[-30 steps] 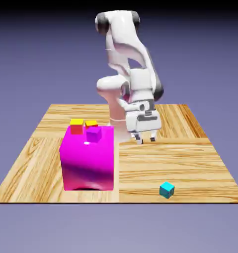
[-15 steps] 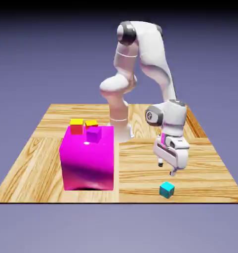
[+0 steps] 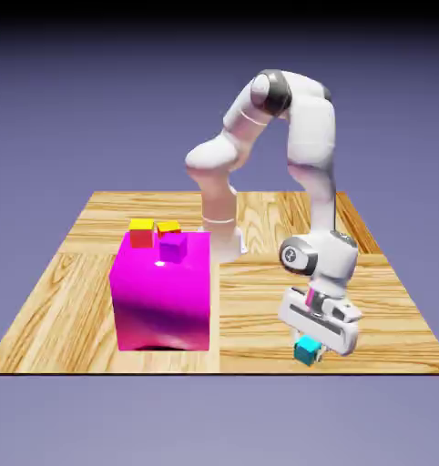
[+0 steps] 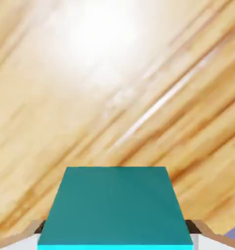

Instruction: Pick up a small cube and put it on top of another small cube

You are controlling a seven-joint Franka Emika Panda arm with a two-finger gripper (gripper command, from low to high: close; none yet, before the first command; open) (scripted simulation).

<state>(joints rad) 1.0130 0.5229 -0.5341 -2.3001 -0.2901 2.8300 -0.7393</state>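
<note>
The jaws [image 3: 308, 350] pinch the cyan cube [image 4: 114, 207] near the table's [image 3: 260, 359] front edge; a shallow grip could let it slip.

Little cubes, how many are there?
4: blue cube in the gripper; purple cube, red-and-yellow cube, partly hidden yellowish cube around the pink block's top. Others may hide behind.

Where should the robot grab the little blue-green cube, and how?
Probably from above, as the gripper does now, one finger on each of two opposite upright sides. The cube has flat, parallel sides that suit two fingers, and it sits on the table, so its underside is hard to reach.
</note>
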